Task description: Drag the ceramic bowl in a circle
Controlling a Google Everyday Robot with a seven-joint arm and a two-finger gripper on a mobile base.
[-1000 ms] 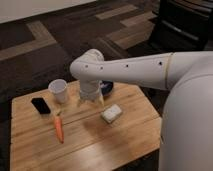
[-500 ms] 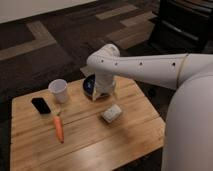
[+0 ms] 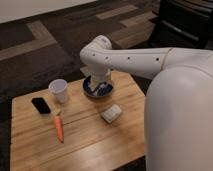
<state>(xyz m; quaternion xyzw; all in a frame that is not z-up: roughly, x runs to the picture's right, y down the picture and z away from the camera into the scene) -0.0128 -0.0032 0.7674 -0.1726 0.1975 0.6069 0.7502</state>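
The ceramic bowl (image 3: 95, 92) is round, shallow and dark blue with pale marks inside. It sits at the far middle of the wooden table (image 3: 85, 145). My gripper (image 3: 101, 85) comes down from the white arm high over the bowl, and the wrist hides the bowl's far part.
A white cup (image 3: 59, 90) stands left of the bowl. A black phone (image 3: 41, 105) lies at the far left, an orange carrot (image 3: 59, 128) in front of it. A small whitish packet (image 3: 111, 113) lies just in front of the bowl. My white body (image 3: 180, 120) fills the right side.
The arm has swung from the left toward the right. The bowl has stayed in place at the table's far middle.
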